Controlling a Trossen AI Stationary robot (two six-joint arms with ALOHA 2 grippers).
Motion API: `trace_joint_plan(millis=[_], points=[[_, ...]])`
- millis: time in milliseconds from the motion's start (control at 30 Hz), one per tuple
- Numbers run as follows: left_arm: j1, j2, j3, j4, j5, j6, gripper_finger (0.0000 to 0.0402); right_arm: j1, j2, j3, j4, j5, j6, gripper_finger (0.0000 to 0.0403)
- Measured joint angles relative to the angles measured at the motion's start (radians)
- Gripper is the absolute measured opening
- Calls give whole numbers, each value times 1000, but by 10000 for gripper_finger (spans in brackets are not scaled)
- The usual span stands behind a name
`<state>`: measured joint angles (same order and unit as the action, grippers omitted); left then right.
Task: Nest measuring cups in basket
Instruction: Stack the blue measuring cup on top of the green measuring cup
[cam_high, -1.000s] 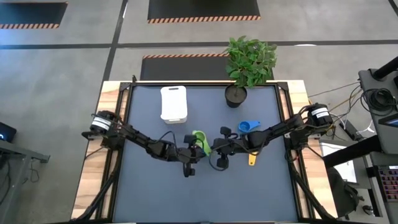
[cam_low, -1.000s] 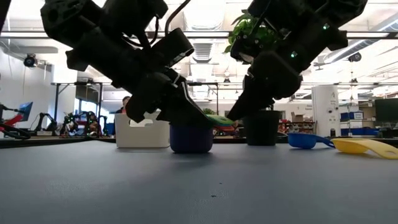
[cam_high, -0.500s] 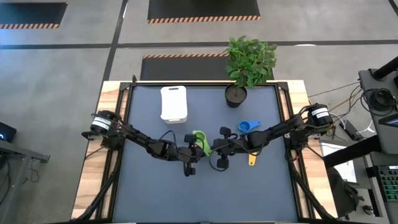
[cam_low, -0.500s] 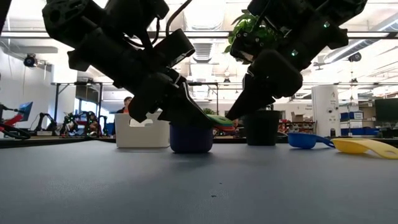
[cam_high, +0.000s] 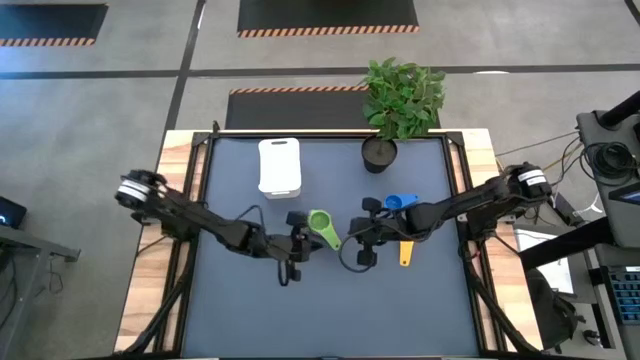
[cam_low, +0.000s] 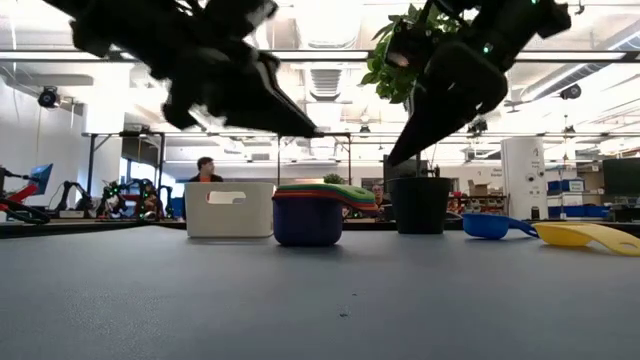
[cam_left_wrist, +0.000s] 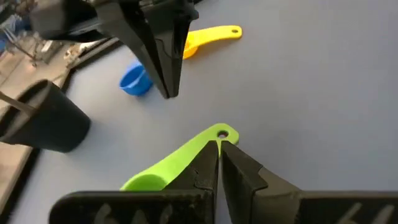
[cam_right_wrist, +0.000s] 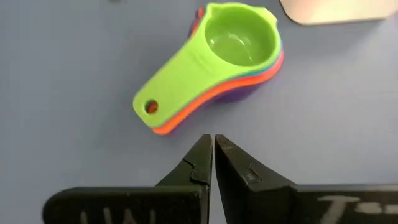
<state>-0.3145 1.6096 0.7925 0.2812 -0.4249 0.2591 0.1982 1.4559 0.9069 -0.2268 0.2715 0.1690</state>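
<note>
Basically, status at that frame:

Stack: green measuring cup (cam_right_wrist: 239, 40) sat on top of a nested pile (teal, red, orange rims showing, purple at the bottom) (cam_low: 310, 213), mid tabletop (cam_high: 250, 310), between the two grippers. Not in the basket.

Basket: white basket (cam_high: 279, 165) stood toward the far side of the tabletop, well apart from the stack, near the left arm's side.

Loose cups: blue cup (cam_high: 398, 203) and yellow cup (cam_high: 405, 255) lay apart from the stack, on the right arm's side. Neither nested.

Left gripper: left gripper (cam_left_wrist: 219, 152) had its fingers pinched together, holding nothing, tips just over the handle end of the green cup.

Right gripper: right gripper (cam_right_wrist: 213, 149) likewise had fingers closed on nothing, raised above the tabletop just beside the stack's handles.

Stack axis: long axis ran bowl to handle, lying flat, bowls up. In the high view the bowl end pointed toward the basket side and the handles toward the near right, diagonal to the tabletop edges.

Step in hand: my read, you were lifting clear of the stack to go for a loose cup. Blue looked the closer pick for the right arm.

How to do it well: open the fingers before descending, take the cup by its flat handle across the thin side, and line its handle up with the stack's before lowering, so it seats rather than tilting on the green rim.

Risk: closed fingers near the handles could nudge the pile.
</note>
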Motion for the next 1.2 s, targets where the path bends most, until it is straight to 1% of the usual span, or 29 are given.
trace_joint_plan(millis=[100, 200, 400, 567, 667, 733, 833, 1000, 1133, 1200], points=[[0, -105, -36, -44, 23, 25, 0, 0, -20, 28, -99, 2, 26, 9], [0, -209, -67, -80, 23, 41, 0, 0, -32, 57, -229, 2, 53, 9], [0, -374, -123, -83, 16, 72, 0, -11, -48, 109, -457, -1, 75, 9], [0, -468, -156, -84, 15, 104, 0, -75, -66, 125, -642, -75, 72, 9], [0, -509, -172, -84, 15, 107, 0, -132, -101, 107, -670, -141, 43, 10], [0, -532, -180, -92, 15, 107, 0, -177, -128, 92, -681, -180, 25, 19], [0, -549, -182, -104, 14, 111, 0, -240, -166, 78, -692, -198, -7, 50], [0, -551, -181, -119, 12, 137, 0, -316, -193, 52, -694, -159, -102, 131], [0, -550, -177, -135, 12, 147, 0, -342, -185, 14, -708, -138, -231, 194], [0, -550, -177, -135, 12, 149, 0, -347, -184, -10, -712, -140, -288, 217]])
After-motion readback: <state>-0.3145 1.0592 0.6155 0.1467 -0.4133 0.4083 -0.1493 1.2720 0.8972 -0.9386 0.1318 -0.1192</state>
